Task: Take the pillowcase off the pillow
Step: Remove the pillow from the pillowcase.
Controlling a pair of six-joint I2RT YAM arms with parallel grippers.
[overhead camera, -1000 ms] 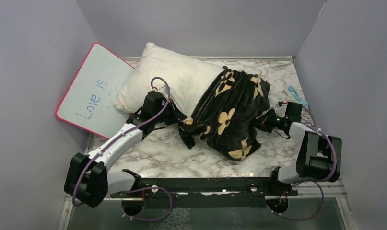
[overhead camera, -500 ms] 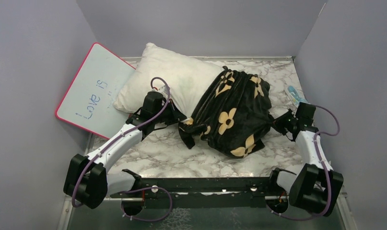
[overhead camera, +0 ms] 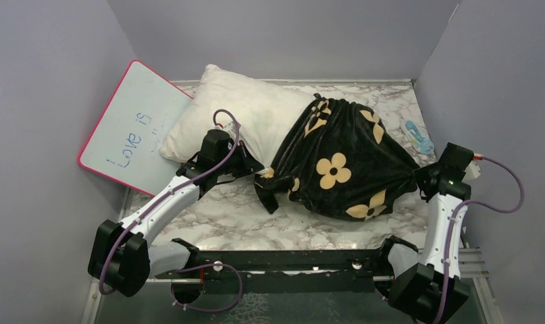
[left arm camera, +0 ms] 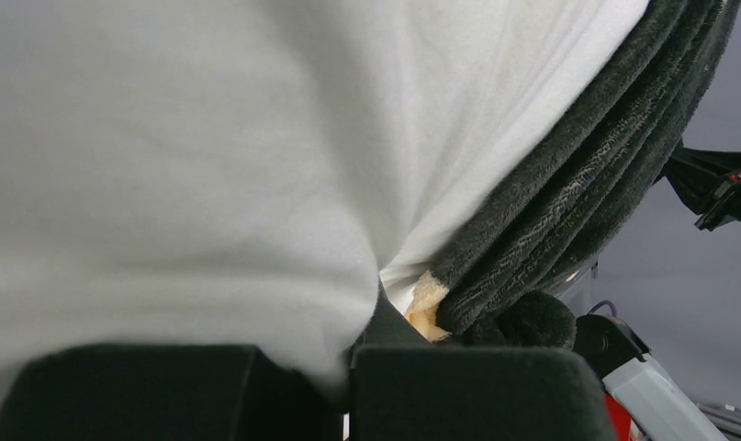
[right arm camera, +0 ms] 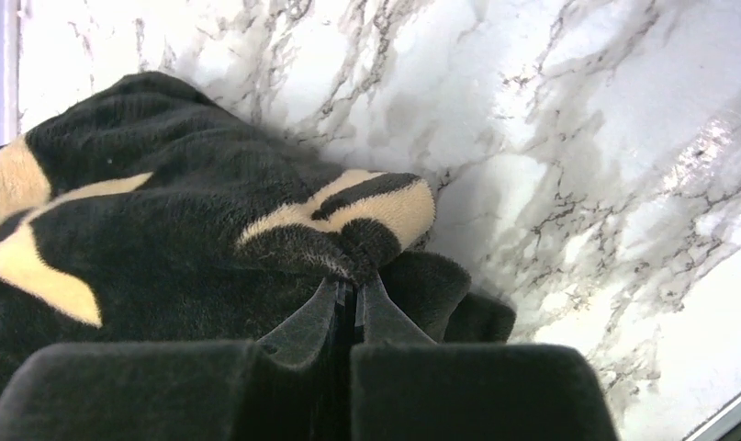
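Observation:
The off-white pillow [overhead camera: 246,111] lies slantwise on the marble table [overhead camera: 229,216], its right half inside the black pillowcase [overhead camera: 344,169] with tan flowers. My left gripper [overhead camera: 254,164] is shut on the pillow's near edge, just left of the pillowcase's bunched mouth. In the left wrist view, white pillow [left arm camera: 210,156] fabric is pinched in the left gripper [left arm camera: 371,308], with pillowcase [left arm camera: 578,175] folds to the right. My right gripper [overhead camera: 420,181] is shut on the pillowcase's closed end, stretched taut to the right. The right wrist view shows the right gripper [right arm camera: 353,289] clamping black pillowcase [right arm camera: 164,239] fabric.
A pink-rimmed whiteboard [overhead camera: 131,131] leans at the left wall beside the pillow. A small blue object [overhead camera: 418,137] lies near the right wall, behind my right gripper. Grey walls close in three sides. A black rail [overhead camera: 290,260] runs along the near edge.
My right arm has swung right toward the wall, pulling the pillowcase's end with it, so the bunched fabric is now stretched out flat. The left arm and pillow have barely moved.

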